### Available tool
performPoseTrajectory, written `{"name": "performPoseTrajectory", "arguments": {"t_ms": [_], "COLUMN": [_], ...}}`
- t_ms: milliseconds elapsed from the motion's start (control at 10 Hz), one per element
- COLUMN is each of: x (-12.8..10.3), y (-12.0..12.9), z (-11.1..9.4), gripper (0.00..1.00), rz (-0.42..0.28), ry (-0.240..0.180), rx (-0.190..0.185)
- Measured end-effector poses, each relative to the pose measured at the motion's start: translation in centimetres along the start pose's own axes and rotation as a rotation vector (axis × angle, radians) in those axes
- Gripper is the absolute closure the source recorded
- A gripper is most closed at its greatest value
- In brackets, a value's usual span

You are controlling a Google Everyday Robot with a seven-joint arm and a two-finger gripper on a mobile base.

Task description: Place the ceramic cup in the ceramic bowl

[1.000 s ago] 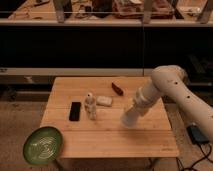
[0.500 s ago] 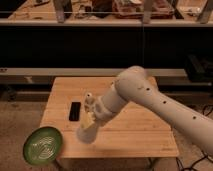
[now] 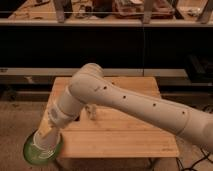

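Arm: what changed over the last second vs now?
The arm swept from the right side of the table across to its front-left corner, carrying the cup along. The tool now hangs over the green bowl, with the cup well above it; release isn't visible. The bowl stayed at the corner and the small bottle stayed mid-table. The arm now hides the other small items.

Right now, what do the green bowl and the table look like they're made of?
The green bowl looks like glazed ceramic, though its even colour could also be plastic. The table looks like light wood: visible plank seams and warm grain. The tool sits over the bowl at the table's front left corner, apparently carrying the pale cup, matte like unglazed ceramic.
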Motion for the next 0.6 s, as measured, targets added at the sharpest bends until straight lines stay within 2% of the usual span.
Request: {"name": "performPoseTrajectory", "arguments": {"t_ms": [200, 600], "x": [1.9, 1.8], "y": [-0.8, -0.1], "z": [3.2, 9.2], "gripper": [1.0, 1.0], "rz": [-0.023, -0.051], "ry": [-0.005, -0.062], "rx": [0.006, -0.02]}}
